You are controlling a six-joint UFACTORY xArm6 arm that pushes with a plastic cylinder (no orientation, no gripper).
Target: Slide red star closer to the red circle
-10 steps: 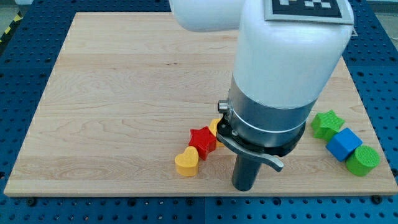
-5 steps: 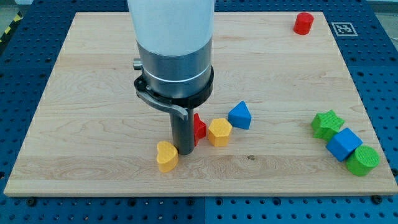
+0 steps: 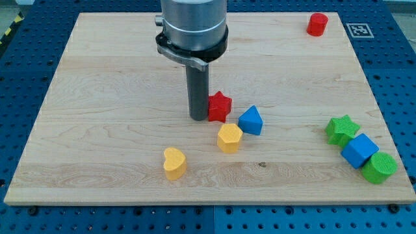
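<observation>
The red star (image 3: 220,106) lies near the middle of the wooden board (image 3: 97,97). My tip (image 3: 198,118) rests on the board right against the star's left side. The red circle (image 3: 317,23), a short cylinder, stands near the board's top right corner, far up and right of the star. A blue triangular block (image 3: 251,121) lies just right of the star and a yellow hexagon (image 3: 229,138) just below it.
A yellow heart (image 3: 174,162) lies lower left of my tip. A green star (image 3: 342,129), a blue cube (image 3: 359,150) and a green cylinder (image 3: 379,168) cluster at the right edge. A fiducial tag (image 3: 359,30) marks the top right corner.
My tip has moved from the lower right round to the star's left, then up the view. The red star has slid up and right, away from the yellow heart and hexagon.
</observation>
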